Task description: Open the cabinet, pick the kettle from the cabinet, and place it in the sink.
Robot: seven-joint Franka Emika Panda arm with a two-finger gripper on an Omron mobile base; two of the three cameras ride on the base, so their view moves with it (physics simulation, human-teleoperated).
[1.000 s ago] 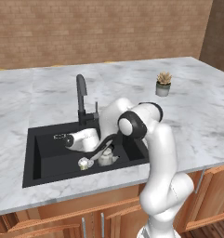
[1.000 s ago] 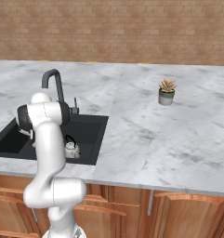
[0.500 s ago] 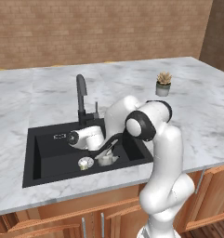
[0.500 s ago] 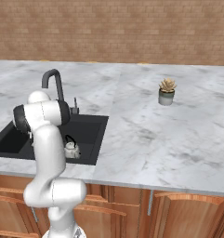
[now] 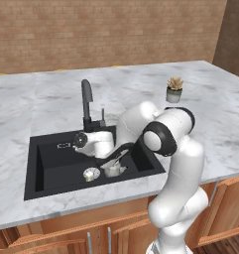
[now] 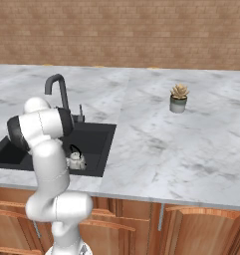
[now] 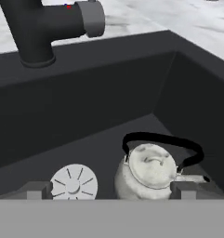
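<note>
I see the kettle [image 7: 150, 174] sitting upright on the floor of the sink [image 5: 46, 168], toward the basin's right end, its black handle arched over the round lid. In the left base view it [image 5: 112, 168] stands just beside the round silver drain [image 5: 91, 174], and the hand view puts the drain [image 7: 74, 184] just to the kettle's left, the two apart by a narrow strip of black floor. From the right base view the kettle [image 6: 75, 160] is near the basin's front wall.

My gripper [image 7: 108, 189] hangs above the kettle with its fingers spread wide, one fingertip [image 7: 36, 189] over by the drain and the other past the kettle's far side; nothing is held between them (the kettle rests on the sink floor on its own). In the left base view the hand reaches down into the basin from the right.

Behind the basin the black curved faucet [image 5: 86, 104] rises from the sink's black rim. A small potted succulent [image 5: 174, 89] stands well apart on the counter to the right.
</note>
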